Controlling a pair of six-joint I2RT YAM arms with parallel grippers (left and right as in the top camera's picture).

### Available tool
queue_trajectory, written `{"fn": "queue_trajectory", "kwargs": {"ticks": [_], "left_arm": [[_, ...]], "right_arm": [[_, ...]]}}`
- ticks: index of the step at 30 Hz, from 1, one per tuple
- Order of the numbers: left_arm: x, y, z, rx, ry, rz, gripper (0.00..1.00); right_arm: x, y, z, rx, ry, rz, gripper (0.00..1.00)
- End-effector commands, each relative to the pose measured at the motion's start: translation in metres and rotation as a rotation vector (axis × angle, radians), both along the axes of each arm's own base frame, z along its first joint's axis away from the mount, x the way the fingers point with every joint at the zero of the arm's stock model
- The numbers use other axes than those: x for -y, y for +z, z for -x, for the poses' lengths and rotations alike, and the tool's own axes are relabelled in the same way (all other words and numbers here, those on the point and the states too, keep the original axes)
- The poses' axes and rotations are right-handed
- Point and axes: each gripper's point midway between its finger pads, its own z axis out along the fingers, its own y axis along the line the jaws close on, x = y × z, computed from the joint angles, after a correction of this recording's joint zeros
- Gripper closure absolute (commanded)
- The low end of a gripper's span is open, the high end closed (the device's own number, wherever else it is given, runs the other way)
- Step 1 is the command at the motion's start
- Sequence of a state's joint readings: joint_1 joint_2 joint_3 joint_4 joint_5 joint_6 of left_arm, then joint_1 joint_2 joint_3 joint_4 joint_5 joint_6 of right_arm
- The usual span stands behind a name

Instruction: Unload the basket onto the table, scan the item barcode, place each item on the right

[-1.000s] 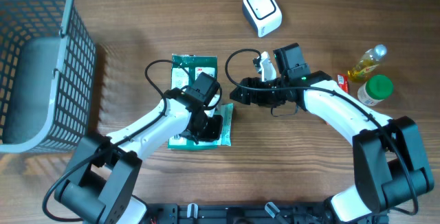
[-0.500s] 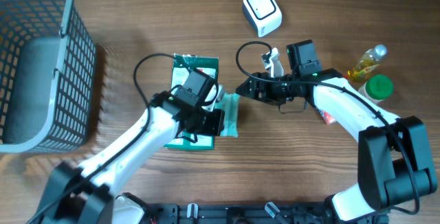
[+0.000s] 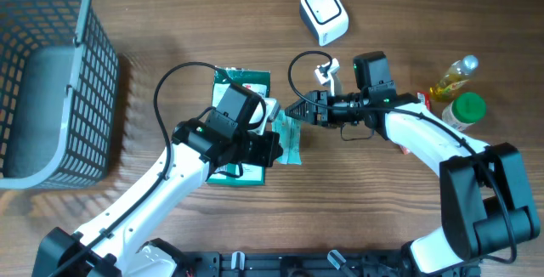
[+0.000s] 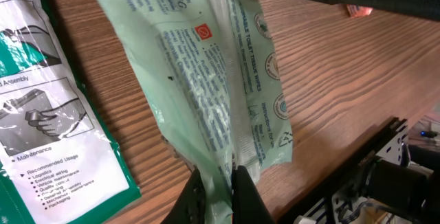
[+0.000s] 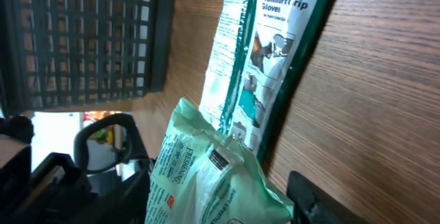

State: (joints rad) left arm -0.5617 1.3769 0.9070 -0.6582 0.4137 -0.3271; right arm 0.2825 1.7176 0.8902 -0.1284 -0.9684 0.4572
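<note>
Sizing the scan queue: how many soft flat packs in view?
2. The pale green tissue pack is pinched in the left gripper; the 3M gloves pack lies flat on the table by it. Others may be hidden.

Mock shop counter: scanner, basket

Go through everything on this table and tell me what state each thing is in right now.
tissue pack, lifted, pinched in the left gripper
left gripper, shut on the tissue pack
right gripper, at the pack's edge, grip unclear
gloves pack, lying flat
basket, looks empty
green-lidded jar, lid on
scanner, resting on the table
</note>
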Motion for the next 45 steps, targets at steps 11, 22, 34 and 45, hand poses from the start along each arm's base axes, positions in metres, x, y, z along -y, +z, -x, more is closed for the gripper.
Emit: {"fn": "queue_trajectory", "kwargs": {"ticks": [11, 22, 34, 45], "left_arm": [[0.007, 0.014, -0.007, 0.043, -0.012, 0.048, 0.96], [0.006, 0.01, -0.006, 0.035, -0.012, 0.037, 0.96], [-0.013, -0.033, -0.013, -0.008, 0.04, -0.122, 0.96], [-0.036, -0.061, -0.024, 0.004, 0.092, -0.283, 0.96]], "right_arm": [[0.0, -0.007, 0.011, -0.072, -0.021, 0.003, 0.43], [-0.001, -0.008, 0.006, -0.031, -0.044, -0.023, 0.96], [0.011, -0.026, -0.002, 0.019, -0.091, 0.094, 0.96], [0.056, -0.068, -0.019, 0.014, -0.285, 0.407, 0.96]]}}
